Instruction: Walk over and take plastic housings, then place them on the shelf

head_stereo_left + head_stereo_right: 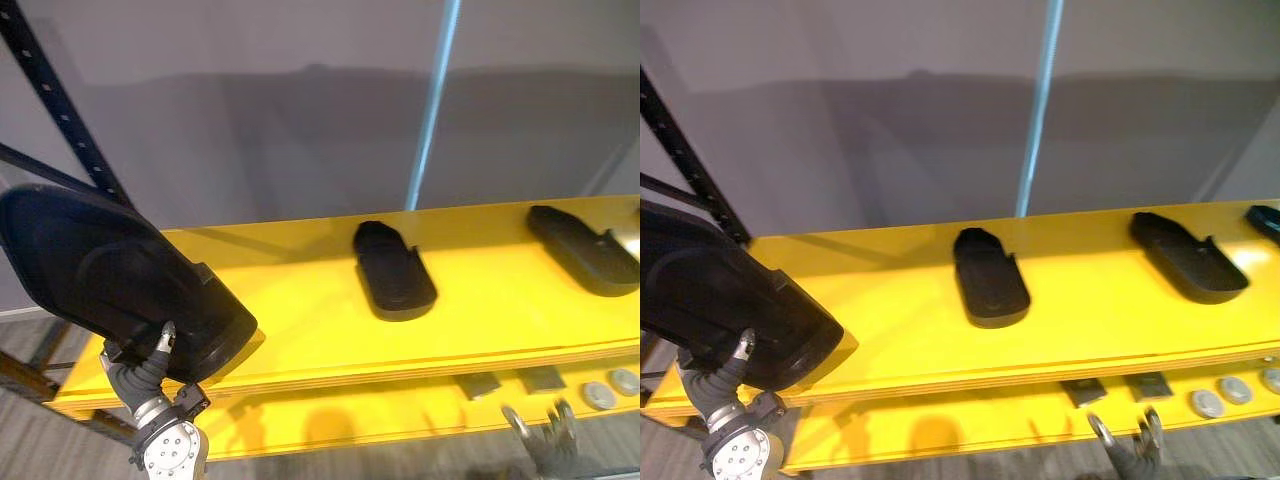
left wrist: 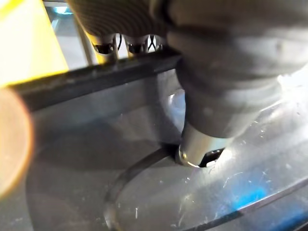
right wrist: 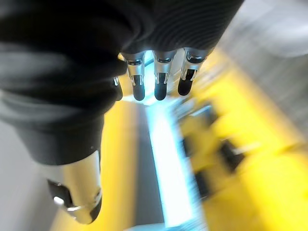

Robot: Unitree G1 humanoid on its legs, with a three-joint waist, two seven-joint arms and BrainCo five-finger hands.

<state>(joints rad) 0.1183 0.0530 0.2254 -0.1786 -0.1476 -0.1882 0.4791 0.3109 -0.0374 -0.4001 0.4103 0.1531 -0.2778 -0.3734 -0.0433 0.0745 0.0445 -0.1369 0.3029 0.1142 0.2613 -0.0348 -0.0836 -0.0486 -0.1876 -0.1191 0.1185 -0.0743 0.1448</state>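
Across the whole mid frame runs the yellow shelf (image 1: 300,300), with a lower yellow board (image 1: 330,420) under its front edge.

At far left sits the biggest item, the black housing I'm holding (image 1: 100,270). It's tilted, low end over the shelf's left front corner; can't tell if it touches the board.

Two more black housings lie flat on the shelf, well apart: mid housing (image 1: 393,272) at centre, rt housing (image 1: 585,248) near the right edge.

My L hand (image 1: 140,375), lower left, is clamped on the held one: thumb (image 2: 202,144) pressed on its face, fingers (image 2: 108,45) hooked over its rim.

My R hand (image 1: 548,435), lower right, hangs below the shelf w/ fingers (image 3: 160,82) loosely extended, holding nothing.

Small grey plates (image 1: 480,385) and round silver discs (image 1: 600,394) sit on the lower board at right.
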